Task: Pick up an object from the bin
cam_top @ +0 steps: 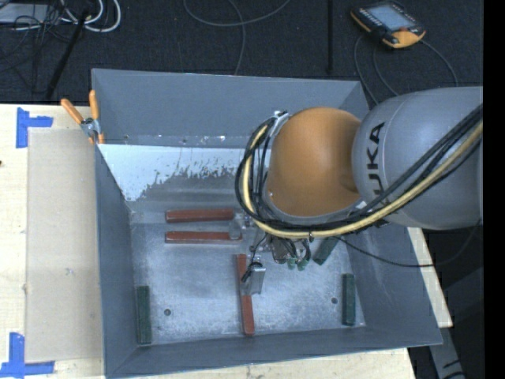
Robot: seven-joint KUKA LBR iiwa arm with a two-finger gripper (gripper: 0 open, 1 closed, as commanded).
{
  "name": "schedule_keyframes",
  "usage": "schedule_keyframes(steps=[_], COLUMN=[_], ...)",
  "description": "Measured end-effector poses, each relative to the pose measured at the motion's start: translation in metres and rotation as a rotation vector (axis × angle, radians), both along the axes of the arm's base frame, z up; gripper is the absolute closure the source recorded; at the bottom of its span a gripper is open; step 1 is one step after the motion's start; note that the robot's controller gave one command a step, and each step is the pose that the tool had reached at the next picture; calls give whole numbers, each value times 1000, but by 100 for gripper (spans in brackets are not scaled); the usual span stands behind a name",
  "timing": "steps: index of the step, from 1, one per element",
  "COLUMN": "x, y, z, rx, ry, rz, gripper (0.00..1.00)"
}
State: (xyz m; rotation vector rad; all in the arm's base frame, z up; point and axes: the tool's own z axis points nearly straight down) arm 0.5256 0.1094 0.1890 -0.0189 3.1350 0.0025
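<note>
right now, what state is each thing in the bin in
middle red bar, lying flat
pincer, low over middle red bar's far end
upper red bar, lying flat
lower red bar, flat, at right angles to it
left green bar, flat by wall
right green bar, flat by wall

We're looking at a thick grey arm, black KUKA lettering across its rounded casing. An orange dome-shaped cover caps the wrist, and black and yellow cables loop round it. Beneath, we make out the small, dark metal gripper.
</note>
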Motion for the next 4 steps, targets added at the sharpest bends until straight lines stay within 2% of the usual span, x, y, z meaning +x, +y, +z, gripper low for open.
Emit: schedule_keyframes(steps=[1,2,3,4], x=[3,14,33,65], y=[-19,-19,-19,-15], z=[-53,-82,-98,-109], rx=[0,-1,-1,-1], ry=[6,7,7,6], rz=[-92,-192,38,-51], gripper=[0,0,0,0])
